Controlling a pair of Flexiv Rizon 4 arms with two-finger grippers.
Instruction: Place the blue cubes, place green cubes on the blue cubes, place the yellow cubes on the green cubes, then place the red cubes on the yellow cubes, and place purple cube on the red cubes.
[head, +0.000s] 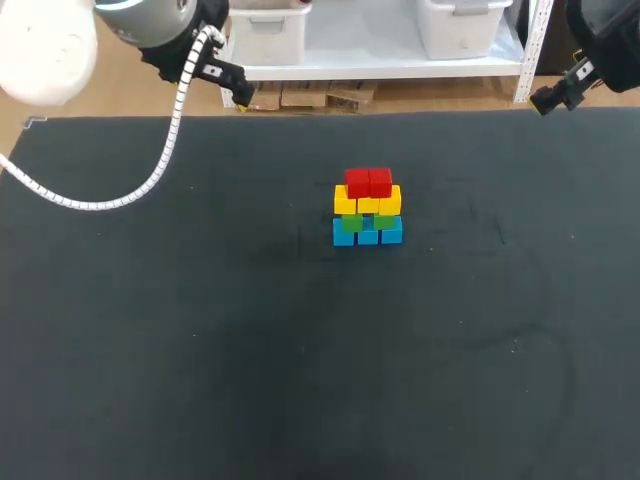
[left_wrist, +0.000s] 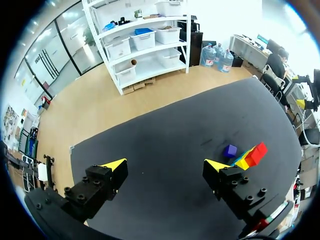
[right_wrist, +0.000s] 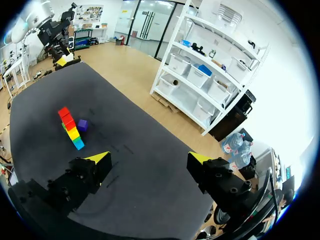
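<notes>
A cube stack stands mid-table: blue cubes (head: 367, 234) at the base, green cubes (head: 352, 222) on them, then yellow cubes (head: 367, 203), and two red cubes (head: 368, 182) on top. The purple cube (left_wrist: 229, 150) lies on the table just behind the stack (left_wrist: 250, 156); the head view hides it. It also shows beside the stack (right_wrist: 70, 129) as a purple cube (right_wrist: 82, 125) in the right wrist view. My left gripper (left_wrist: 165, 165) hangs open and empty at the far left edge (head: 238, 95). My right gripper (right_wrist: 148, 158) is open and empty at the far right corner (head: 542, 100).
The black table (head: 200, 330) holds nothing else. Both arms sit high at the far edge, well away from the stack.
</notes>
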